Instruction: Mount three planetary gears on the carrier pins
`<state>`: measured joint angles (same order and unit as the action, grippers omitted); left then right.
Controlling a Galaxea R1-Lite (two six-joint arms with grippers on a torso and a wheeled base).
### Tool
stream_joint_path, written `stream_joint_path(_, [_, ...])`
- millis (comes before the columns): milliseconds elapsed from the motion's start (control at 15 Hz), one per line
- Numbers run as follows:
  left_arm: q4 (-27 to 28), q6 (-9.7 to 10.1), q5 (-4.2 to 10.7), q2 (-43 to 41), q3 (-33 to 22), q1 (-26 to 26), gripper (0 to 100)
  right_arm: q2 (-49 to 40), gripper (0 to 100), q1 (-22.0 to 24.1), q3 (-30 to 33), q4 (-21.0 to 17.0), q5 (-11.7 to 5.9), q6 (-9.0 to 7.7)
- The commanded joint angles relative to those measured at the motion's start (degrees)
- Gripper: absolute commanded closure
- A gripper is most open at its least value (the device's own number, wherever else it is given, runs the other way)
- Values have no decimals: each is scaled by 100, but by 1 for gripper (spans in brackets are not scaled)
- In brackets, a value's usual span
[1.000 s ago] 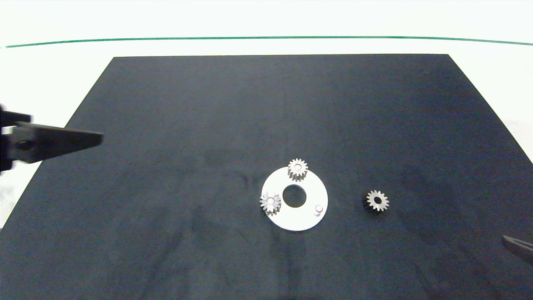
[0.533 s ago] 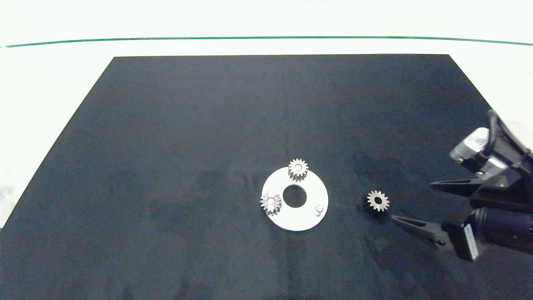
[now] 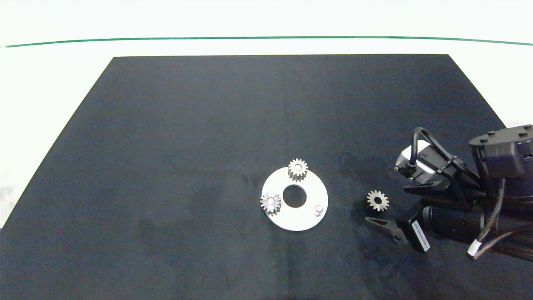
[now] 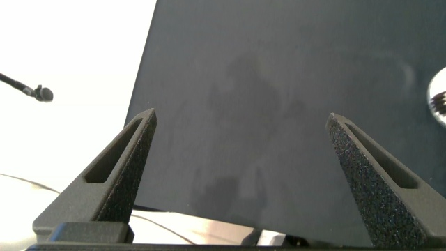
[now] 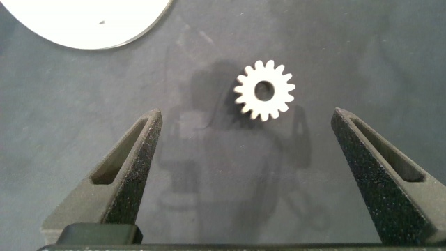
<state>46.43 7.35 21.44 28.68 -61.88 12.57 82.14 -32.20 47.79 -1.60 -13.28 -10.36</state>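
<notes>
Silver-grey gears point(image 3: 377, 201), toothed all round; a plain white disc point(image 3: 310, 216); a matt black mat point(image 3: 208, 125) on the white bench point(image 3: 41, 83).

The loose planetary gear point(image 5: 264, 90) looks like pale matt metal, lying on a dark, matt, faintly smudged mat point(image 3: 208, 125). Beside it, the white disc point(image 3: 310, 221) appears smooth. The right gripper's fingers point(image 5: 380, 188) have a grainy black finish.

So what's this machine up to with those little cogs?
It is fitting small silver-grey metal gears onto the pegs of a flat white disc on the black mat. Two gears already sit on pegs; one white peg is bare. The right gripper, fingers open, hangs over the third gear, which lies loose on the mat beside the disc. The left gripper is open at the mat's edge, holding nothing.
</notes>
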Motion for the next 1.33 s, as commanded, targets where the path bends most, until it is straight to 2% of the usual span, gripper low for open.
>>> stream_joint_path(67, [24,3,18,-65,-17,9,0,285,0,12,284,-51,-87,-10])
stream_joint_path(667, [15,3,18,-30,-105,53,0,1006,0,346,539,-7,-87,78])
stream_joint_path(800, [15,3,18,6,-184,53,0,997,0,363,530,-42,-87,280])
stream_joint_path(1333, [24,3,18,41,-219,44,0,1014,15,354,460,-51,-87,412])
